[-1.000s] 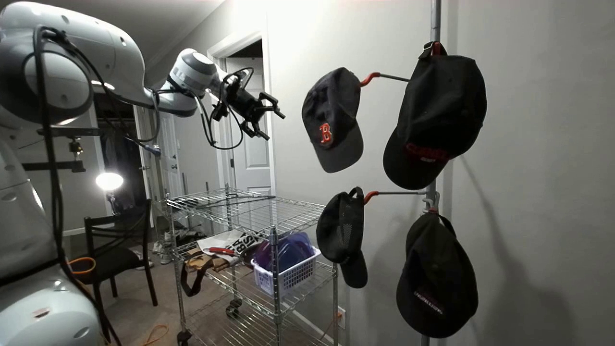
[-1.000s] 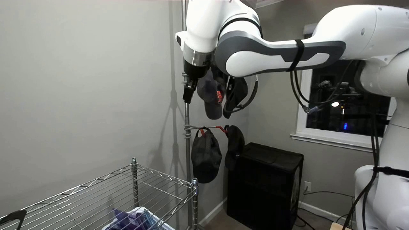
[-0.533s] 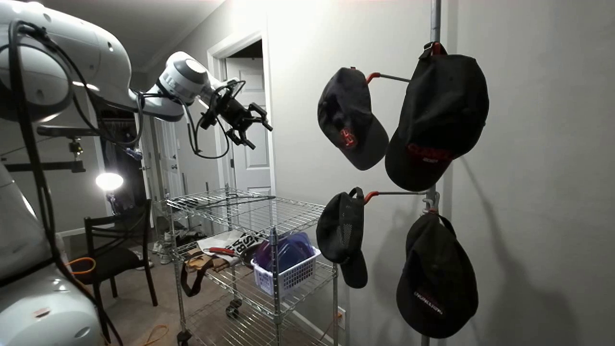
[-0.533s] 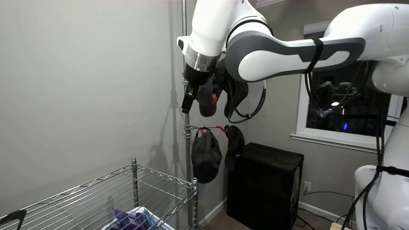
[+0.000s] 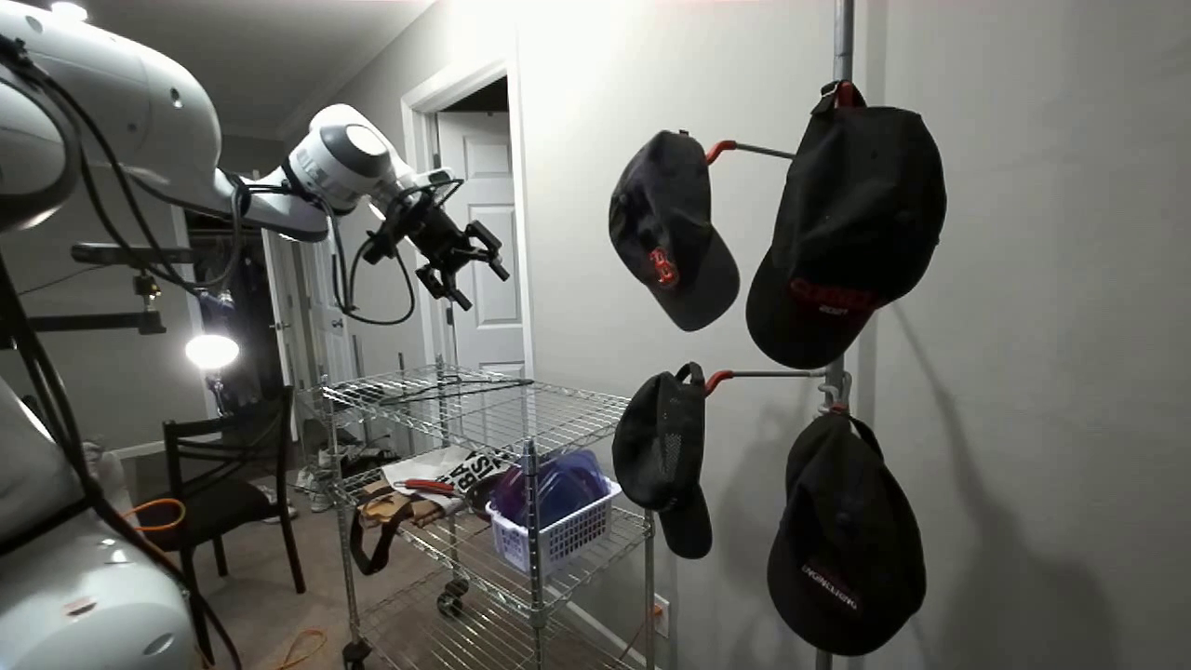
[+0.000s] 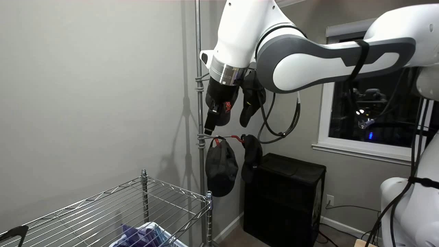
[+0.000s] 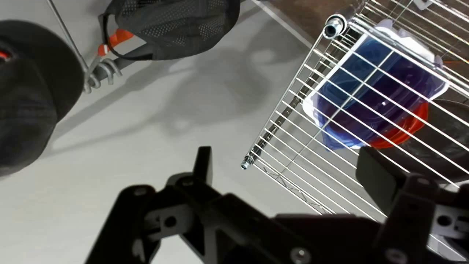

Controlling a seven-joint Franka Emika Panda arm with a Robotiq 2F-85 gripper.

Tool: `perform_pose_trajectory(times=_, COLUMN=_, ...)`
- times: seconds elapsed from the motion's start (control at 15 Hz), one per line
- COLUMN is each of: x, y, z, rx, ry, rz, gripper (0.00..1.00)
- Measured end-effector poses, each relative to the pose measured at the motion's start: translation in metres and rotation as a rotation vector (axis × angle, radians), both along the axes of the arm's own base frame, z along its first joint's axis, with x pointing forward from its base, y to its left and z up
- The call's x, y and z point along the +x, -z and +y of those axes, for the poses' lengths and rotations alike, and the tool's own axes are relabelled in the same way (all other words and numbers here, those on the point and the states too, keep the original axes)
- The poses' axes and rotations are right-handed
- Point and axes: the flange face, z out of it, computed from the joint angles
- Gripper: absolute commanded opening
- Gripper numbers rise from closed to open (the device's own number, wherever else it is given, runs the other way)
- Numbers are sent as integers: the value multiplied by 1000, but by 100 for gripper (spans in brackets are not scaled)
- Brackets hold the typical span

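Gripper, one: spread, holding nothing, higher than the rack. Caps, four: apart from it, each on a hook, apparently hung and done; none left in grip.

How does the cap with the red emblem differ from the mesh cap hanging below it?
In an exterior view, the red-emblem cap shows its emblem; the mesh cap shows a perforated panel but no emblem. The red-emblem cap hangs at the upper hook, the mesh cap at the lower hook. The red-emblem cap's brim slants sideways; the mesh cap's points nearly straight down. Both are dark and hang brim lowest.
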Motion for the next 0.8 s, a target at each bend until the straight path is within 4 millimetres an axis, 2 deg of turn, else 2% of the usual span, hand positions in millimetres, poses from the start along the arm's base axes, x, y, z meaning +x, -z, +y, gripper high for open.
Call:
perform_pose_trajectory(times=0.53, x=-28, y=41, z=-25, rx=97, ry=107, rz=49, gripper=100)
perform_pose_trajectory(times=0.8, x=-33, y=64, z=-37, rx=129, ry=164, rz=66, gripper=100)
